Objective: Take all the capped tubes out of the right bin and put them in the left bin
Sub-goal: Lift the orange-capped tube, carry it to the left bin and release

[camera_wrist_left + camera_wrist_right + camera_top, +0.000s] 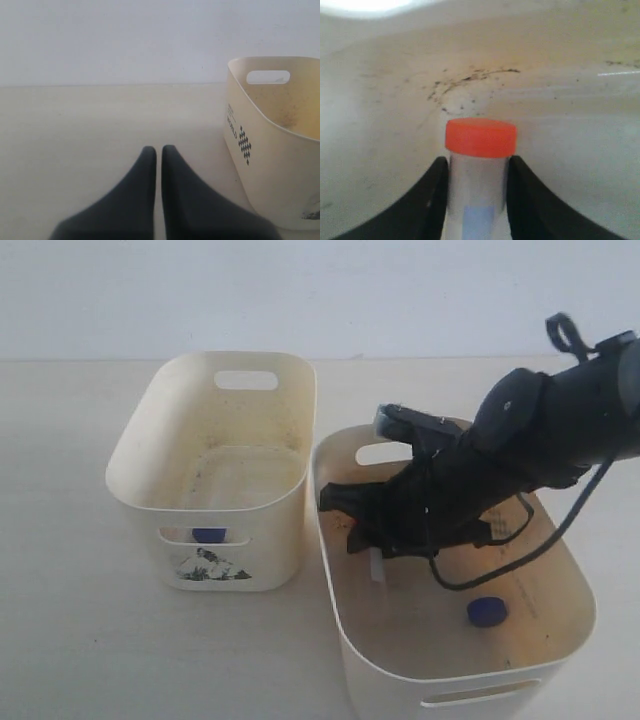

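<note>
smooth cream plastic right bin [390, 685], clear plastic tube [477, 200] with matt orange cap [480, 137], matt black fingers [427, 200]

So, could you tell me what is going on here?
The right gripper is down inside the plain cream plastic right bin, its fingers closed against a clear plastic tube with an orange-red screw cap. A blue cap lies on that bin's floor. Another blue cap shows through the front slot of the cream left bin with the black drawing. The left gripper is shut, empty, near it.
</note>
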Robot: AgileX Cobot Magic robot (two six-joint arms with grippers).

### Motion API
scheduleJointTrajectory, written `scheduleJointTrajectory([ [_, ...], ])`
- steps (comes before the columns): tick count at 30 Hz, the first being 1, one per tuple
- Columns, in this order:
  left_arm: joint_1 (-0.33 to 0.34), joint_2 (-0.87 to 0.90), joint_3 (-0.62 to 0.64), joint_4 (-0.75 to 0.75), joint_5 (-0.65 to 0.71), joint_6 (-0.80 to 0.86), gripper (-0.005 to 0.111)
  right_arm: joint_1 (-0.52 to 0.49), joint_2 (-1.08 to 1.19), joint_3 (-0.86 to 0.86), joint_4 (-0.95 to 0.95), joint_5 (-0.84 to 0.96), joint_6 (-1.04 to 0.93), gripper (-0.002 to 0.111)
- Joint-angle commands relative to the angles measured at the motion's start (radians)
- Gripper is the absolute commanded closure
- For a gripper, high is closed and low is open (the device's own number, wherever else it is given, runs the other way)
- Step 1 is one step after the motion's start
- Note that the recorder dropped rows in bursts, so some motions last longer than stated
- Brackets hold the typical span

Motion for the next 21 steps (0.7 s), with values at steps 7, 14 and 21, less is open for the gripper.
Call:
scheduleJointTrajectory([
  [7,0.001,-0.003,-0.003,0.002,-0.001,-0.008,0.102,0.001,-0.451,0.001,-0.060,-0.009,-0.013,0.108],
  [14,0.001,-0.003,-0.003,0.002,-0.001,-0.008,0.102,0.011,-0.474,-0.042,-0.013,-0.072,-0.022,0.108],
  [21,0.001,-0.003,-0.003,0.002,-0.001,-0.008,0.102,0.125,-0.375,-0.191,-0.013,-0.124,-0.171,0.108],
])
